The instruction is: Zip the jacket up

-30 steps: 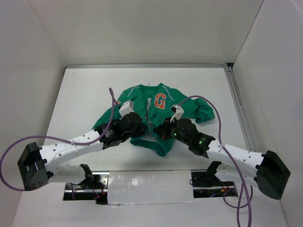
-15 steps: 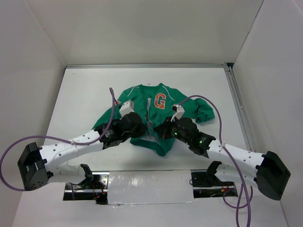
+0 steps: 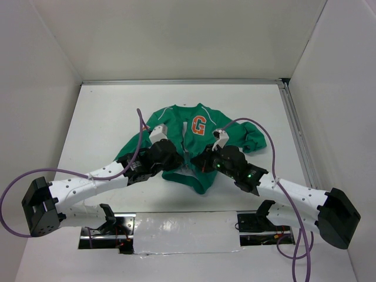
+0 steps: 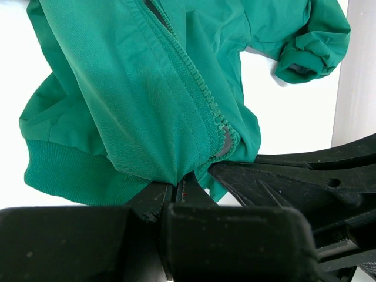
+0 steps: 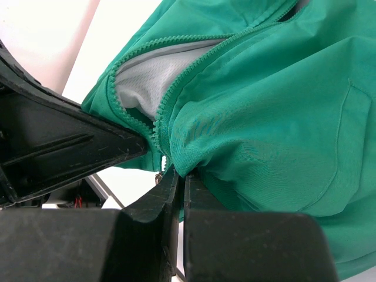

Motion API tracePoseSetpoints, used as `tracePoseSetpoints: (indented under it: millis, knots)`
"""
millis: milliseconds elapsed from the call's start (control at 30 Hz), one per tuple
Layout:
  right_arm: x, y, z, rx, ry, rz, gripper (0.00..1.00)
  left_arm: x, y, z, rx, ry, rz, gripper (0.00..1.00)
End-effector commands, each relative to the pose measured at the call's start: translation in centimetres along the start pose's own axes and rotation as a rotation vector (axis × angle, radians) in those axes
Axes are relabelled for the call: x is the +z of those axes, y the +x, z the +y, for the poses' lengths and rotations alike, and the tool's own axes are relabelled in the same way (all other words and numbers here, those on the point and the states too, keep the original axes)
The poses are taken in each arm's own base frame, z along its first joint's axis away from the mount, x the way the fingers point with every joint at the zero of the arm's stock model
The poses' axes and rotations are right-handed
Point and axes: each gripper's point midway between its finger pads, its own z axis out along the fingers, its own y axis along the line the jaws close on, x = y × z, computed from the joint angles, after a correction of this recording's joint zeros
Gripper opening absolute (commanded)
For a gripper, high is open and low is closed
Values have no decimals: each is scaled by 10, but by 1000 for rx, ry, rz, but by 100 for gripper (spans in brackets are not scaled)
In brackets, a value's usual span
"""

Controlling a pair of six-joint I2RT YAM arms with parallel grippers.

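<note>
A small green long-sleeved jacket [image 3: 176, 120] is spread front-up near the middle of the worktop [image 3: 106, 111], with its collar toward the worktop's far edge. An orange "G" patch [image 3: 199, 126] is carried on one chest panel, and thin white piping is seen at the shoulders. The front zipper [image 4: 197, 88] is unfastened at its lower end, so pale mesh lining [image 5: 141, 76] is exposed. The lower front edges are bunched, pinched by the left end effector [image 4: 179, 191] and the right end effector [image 5: 176, 176].
</note>
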Motion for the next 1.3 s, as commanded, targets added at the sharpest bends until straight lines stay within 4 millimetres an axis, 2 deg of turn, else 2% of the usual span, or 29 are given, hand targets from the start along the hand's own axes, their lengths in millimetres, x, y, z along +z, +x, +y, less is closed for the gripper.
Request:
tracePoseSetpoints:
  millis: [0, 600, 967, 1133, 1267]
  knots:
    - [-4, -37, 26, -8, -80, -109, 0, -7, -16, -11, -12, 44, -60, 0]
    - [-6, -44, 24, -9, -74, -120, 0, -5, -15, -14, 35, 79, -62, 0]
    - [-9, -39, 26, -23, -96, -100, 0, -5, -12, -16, 48, 92, -49, 0]
    - [-7, -42, 21, -17, -73, -102, 0, -10, -10, -19, 84, 145, -46, 0]
    - [-8, -43, 21, -15, -82, -105, 0, -16, -11, -35, 145, 272, -67, 0]
